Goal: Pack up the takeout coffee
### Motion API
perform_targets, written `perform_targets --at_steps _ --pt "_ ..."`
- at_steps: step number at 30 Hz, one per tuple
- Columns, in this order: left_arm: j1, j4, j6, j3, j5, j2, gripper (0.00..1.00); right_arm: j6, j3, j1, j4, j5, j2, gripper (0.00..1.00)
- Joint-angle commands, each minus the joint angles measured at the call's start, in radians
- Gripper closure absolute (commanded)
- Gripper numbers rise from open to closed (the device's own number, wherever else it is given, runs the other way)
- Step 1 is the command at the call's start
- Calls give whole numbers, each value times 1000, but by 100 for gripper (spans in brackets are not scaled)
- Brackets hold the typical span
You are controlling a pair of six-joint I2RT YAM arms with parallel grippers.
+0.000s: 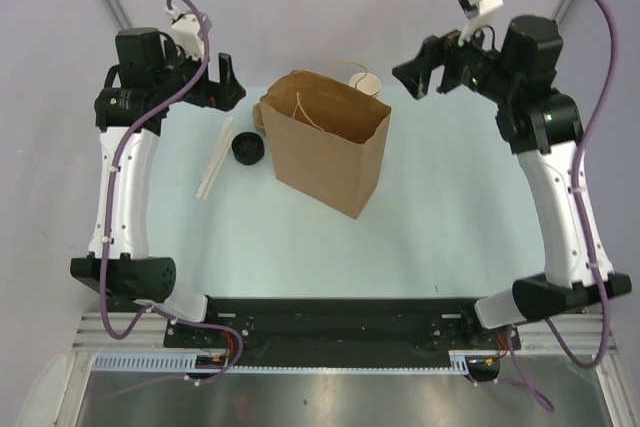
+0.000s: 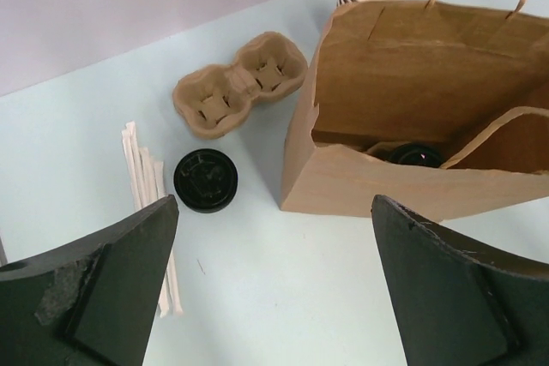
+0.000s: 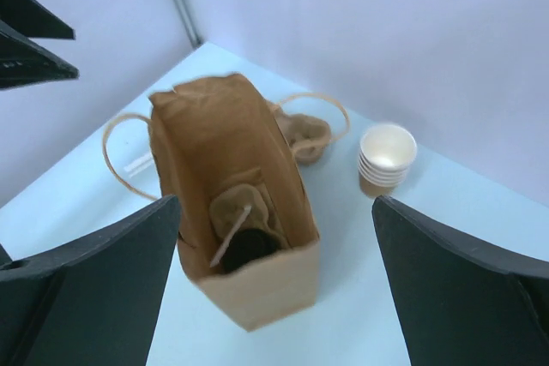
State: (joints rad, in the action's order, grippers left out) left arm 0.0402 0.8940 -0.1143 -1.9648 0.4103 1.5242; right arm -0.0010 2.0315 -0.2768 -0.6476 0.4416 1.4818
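The coffee (image 3: 249, 246) sits in the bag (image 1: 325, 147); your left hand (image 1: 228, 82) and right hand (image 1: 420, 72) hang released, empty. Packing looks done; next, pull both back clear.

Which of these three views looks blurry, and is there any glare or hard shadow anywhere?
Right wrist view: soft throughout, the paper bag and the stack of cups smeared at their edges. Left wrist view: sharp, the loose black lid and cup carrier crisp, its own fingers dark. Top view: even light, only a faint shadow beside the bag, no glare on the table.
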Motion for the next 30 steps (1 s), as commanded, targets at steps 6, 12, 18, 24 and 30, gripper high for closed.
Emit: perform_targets --at_steps 6,12,18,24,30 --pt "-6 45 -36 228 -31 -111 0 35 -471 102 -55 -81 -290 0" --pt "-5 -58 -88 552 -73 -258 0 10 -721 163 -96 -113 -431 0" --pt "-5 -124 -113 848 -122 -398 1 -42 -902 202 -100 -83 -544 0" --pt "-5 -173 -162 1015 -176 -548 0 -39 -1050 205 -41 -95 -690 1" --pt "-5 -211 -199 1071 -243 -651 0 -50 -1093 205 -38 -106 -814 0"
